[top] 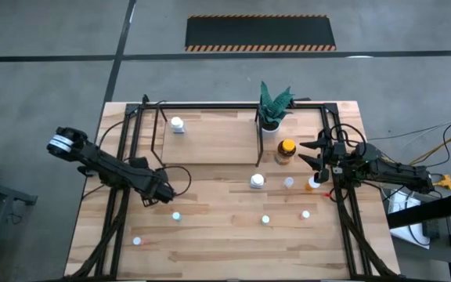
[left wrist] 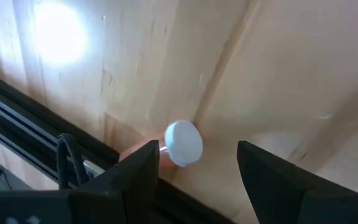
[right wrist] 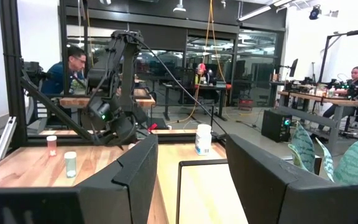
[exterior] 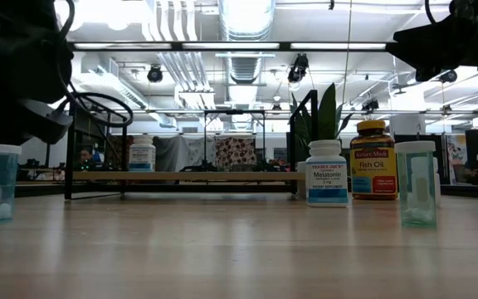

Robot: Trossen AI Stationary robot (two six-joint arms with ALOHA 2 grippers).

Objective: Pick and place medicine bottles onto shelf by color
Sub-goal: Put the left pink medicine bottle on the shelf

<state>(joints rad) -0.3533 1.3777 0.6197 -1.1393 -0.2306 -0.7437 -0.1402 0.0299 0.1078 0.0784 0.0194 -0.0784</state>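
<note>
My left gripper (top: 165,194) (left wrist: 197,155) hangs open over the table's left half, fingers pointing down. A small pale-capped bottle (left wrist: 183,143) stands on the tabletop below it, seen between the fingertips. My right gripper (top: 310,153) (right wrist: 191,149) is open and raised, just right of the amber yellow-capped bottle (top: 286,151) (exterior: 373,159). A white bottle (top: 178,124) (right wrist: 203,139) stands on the shelf (top: 210,141). Another white bottle (top: 257,181) (exterior: 325,173), an orange one (top: 313,184) and several tiny bottles (top: 265,220) stand scattered on the tabletop.
A spiky green plant in a white pot (top: 272,106) stands at the shelf's far right corner. Black frame bars (top: 120,219) run along both table sides and cross the left wrist view (left wrist: 17,118). People sit at desks beyond the table (right wrist: 67,65).
</note>
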